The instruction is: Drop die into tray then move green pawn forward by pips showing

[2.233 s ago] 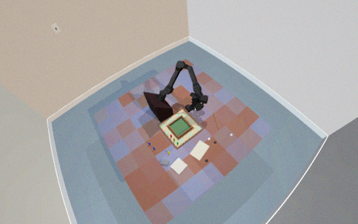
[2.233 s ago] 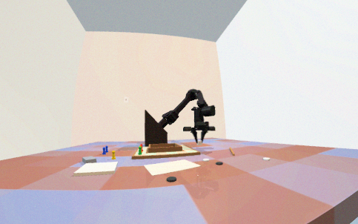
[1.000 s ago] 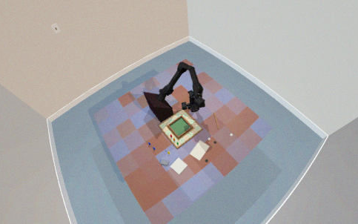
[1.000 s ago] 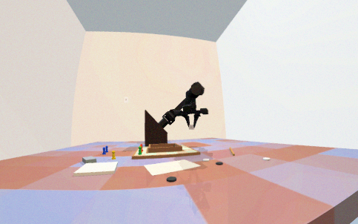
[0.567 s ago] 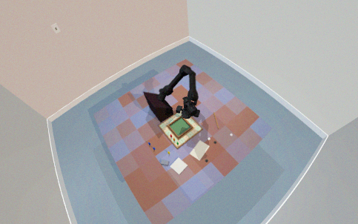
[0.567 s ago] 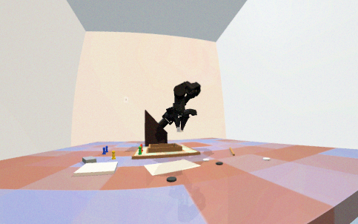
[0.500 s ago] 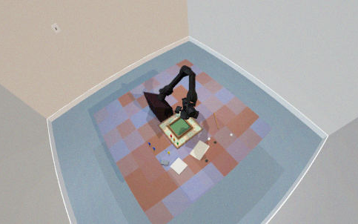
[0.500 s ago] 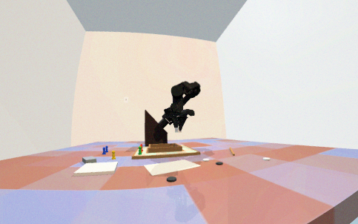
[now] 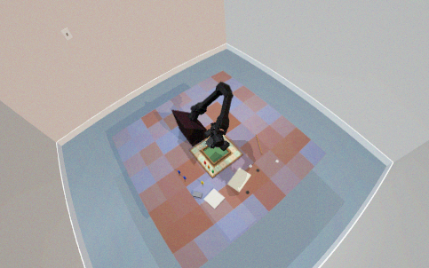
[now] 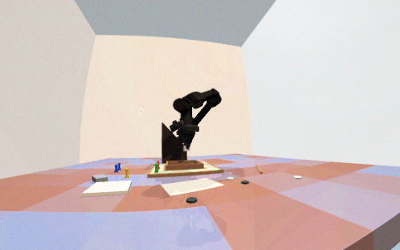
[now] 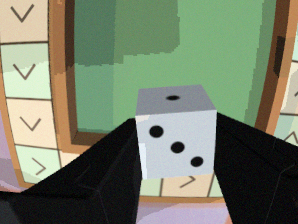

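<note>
My gripper is shut on the white die, with one black finger on each side. In the wrist view the die shows one pip on its upper face and three on the face toward the camera. It hangs above the brown-walled tray, whose floor is green. The tray sits in the middle of the game board, which has arrowed squares. The green pawn stands upright near a board corner. A red pawn stands close to it.
A yellow pawn and two blue pawns stand off the board. A grey block, a white slab, a cream slab, black discs, white discs and a pencil lie around. A dark wedge stands behind.
</note>
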Controlling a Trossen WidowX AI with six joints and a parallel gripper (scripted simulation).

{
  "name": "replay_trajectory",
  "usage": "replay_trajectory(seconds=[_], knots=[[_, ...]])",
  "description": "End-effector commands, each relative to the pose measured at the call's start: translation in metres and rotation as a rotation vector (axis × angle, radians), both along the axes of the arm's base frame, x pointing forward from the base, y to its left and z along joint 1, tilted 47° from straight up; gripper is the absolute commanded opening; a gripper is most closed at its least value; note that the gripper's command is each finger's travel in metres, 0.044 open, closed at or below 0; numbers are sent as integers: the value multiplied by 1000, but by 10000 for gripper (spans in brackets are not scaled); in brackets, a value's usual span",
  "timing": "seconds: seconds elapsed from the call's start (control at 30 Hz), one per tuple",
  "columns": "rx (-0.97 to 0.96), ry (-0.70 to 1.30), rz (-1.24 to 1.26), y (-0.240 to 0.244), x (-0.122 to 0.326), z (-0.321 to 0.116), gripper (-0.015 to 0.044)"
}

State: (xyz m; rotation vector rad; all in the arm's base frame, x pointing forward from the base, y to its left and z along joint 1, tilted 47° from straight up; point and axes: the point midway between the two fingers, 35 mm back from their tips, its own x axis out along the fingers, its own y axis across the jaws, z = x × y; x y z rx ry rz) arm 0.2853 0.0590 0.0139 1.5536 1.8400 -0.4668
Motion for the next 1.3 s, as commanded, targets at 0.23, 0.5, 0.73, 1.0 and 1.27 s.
replay_trajectory(seconds=[0.23, 0.5, 0.73, 1.0, 1.27], knots=[[-28, 121, -92, -9, -5, -19, 0], [-287, 138, -57, -5, -13, -26, 0], [-514, 107, -67, -4, -16, -31, 0], [-750, 16, -128, -4, -15, -32, 0], [-838, -41, -170, -4, -12, -22, 0]])
